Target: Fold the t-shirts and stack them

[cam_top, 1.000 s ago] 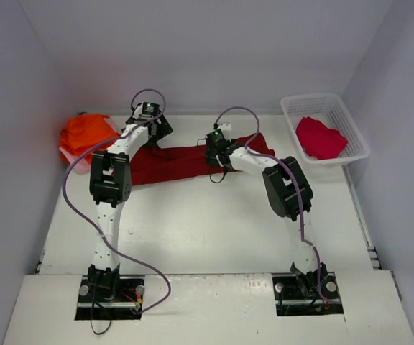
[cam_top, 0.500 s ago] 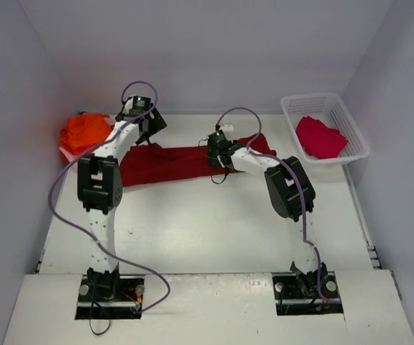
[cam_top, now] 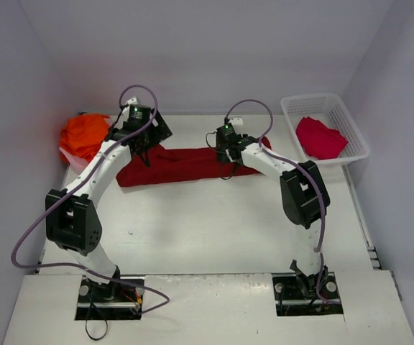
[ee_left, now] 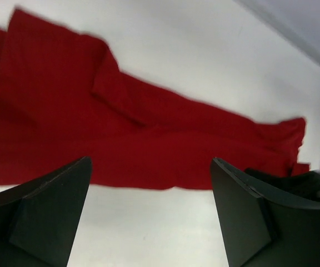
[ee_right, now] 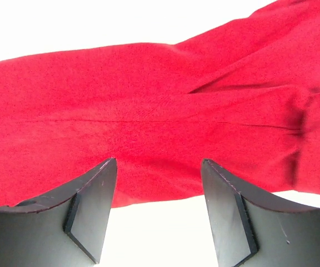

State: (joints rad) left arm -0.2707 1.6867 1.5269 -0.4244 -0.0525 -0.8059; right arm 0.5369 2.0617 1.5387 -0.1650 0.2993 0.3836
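The spread t-shirt [cam_top: 192, 164] is dark red, the piled t-shirts [cam_top: 85, 134] orange, the lattice basket [cam_top: 309, 98] white.

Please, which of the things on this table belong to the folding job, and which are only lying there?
Belong to the job:
- dark red t-shirt, spread across the middle
- orange t-shirts, heaped at the far left
- crimson t-shirt, inside the basket

Only lying there:
- white lattice basket, at the far right
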